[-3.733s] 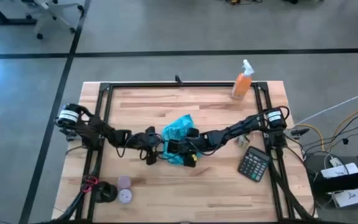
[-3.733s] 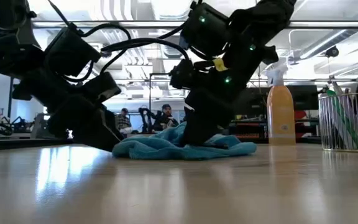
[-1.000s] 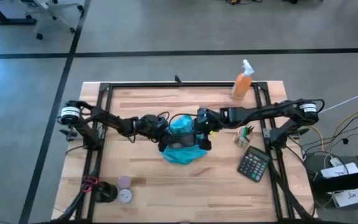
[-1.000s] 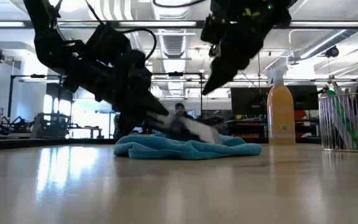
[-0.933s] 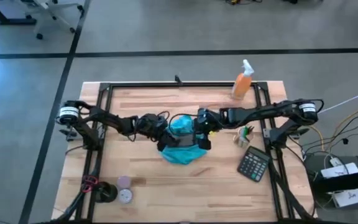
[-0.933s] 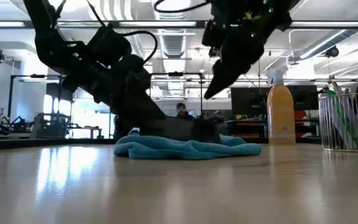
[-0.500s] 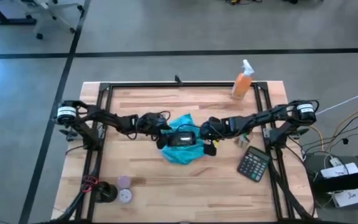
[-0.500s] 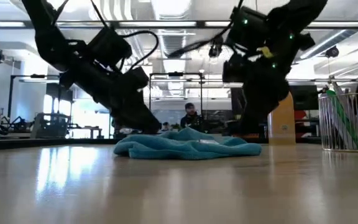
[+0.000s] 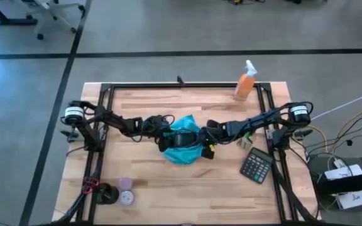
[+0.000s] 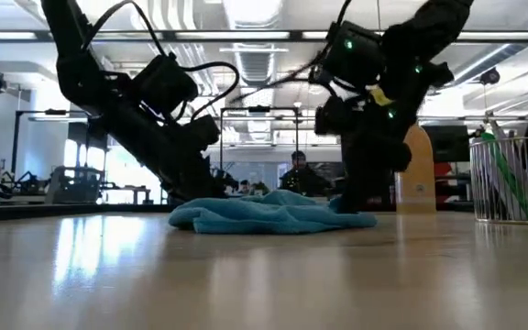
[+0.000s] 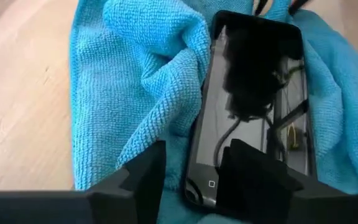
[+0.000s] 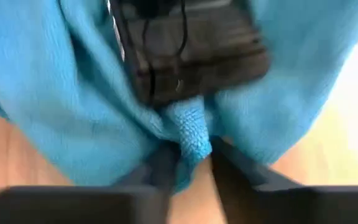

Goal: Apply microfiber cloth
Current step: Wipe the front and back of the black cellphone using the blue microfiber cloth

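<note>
Since half a second ago the right gripper (image 9: 201, 148) has stayed at the microfiber cloth's right edge, while the left gripper (image 9: 166, 142) has kept its place at the cloth's left side.

From above, the turquoise cloth lies crumpled near the middle of the desk (image 9: 168, 188), with the black phone (image 9: 185, 140) resting on top of it. Both arms reach in toward it from opposite sides. An orange spray bottle (image 9: 246, 81) stands near the far right corner, a calculator (image 9: 257, 166) lies by the right edge, and a wire cup (image 9: 246, 139) of pens sits just beyond it.

At table height, the cloth (image 10: 269, 213) forms a low rumpled mound. One arm slants down to its left end and the other comes down on its right end. The spray bottle (image 10: 417, 174) and wire cup (image 10: 507, 179) stand off to the right.

Past the left wrist, the phone (image 11: 253, 99) lies screen up on the cloth (image 11: 129, 87), one fold lapping its long edge. The left gripper's (image 11: 194, 177) dark fingers (image 11: 145, 180) are spread apart, with the near end of the phone between them.

Past the right wrist, the right gripper (image 12: 188, 162) has its fingers (image 12: 163, 165) pinching a raised fold of the cloth (image 12: 55, 93), with the phone (image 12: 191, 43) just beyond.
</note>
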### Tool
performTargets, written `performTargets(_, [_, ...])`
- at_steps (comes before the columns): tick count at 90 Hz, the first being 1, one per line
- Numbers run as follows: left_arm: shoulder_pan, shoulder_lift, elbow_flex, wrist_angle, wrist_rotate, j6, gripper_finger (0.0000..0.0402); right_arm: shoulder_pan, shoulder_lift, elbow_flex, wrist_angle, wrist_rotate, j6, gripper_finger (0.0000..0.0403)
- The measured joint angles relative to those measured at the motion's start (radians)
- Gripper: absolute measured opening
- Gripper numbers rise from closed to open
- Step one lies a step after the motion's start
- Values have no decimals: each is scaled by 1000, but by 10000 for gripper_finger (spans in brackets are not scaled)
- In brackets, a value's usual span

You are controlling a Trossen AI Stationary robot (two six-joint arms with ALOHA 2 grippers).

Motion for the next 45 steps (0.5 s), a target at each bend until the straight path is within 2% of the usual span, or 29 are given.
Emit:
performTargets(9, [-1, 2, -1, -7, 0, 3, 155, -1, -14, 27, 0, 62, -38, 16])
performTargets(17, [-3, 3, -2, -4, -1, 6, 152, -3, -14, 48, 6, 65, -86, 8])
performTargets(29, [-3, 3, -3, 13, -1, 8, 149, -4, 19, 62, 129, 34, -124, 3])
performTargets(45, [-3, 4, -4, 21, 0, 7, 144, -9, 126, 58, 259, -17, -124, 0])
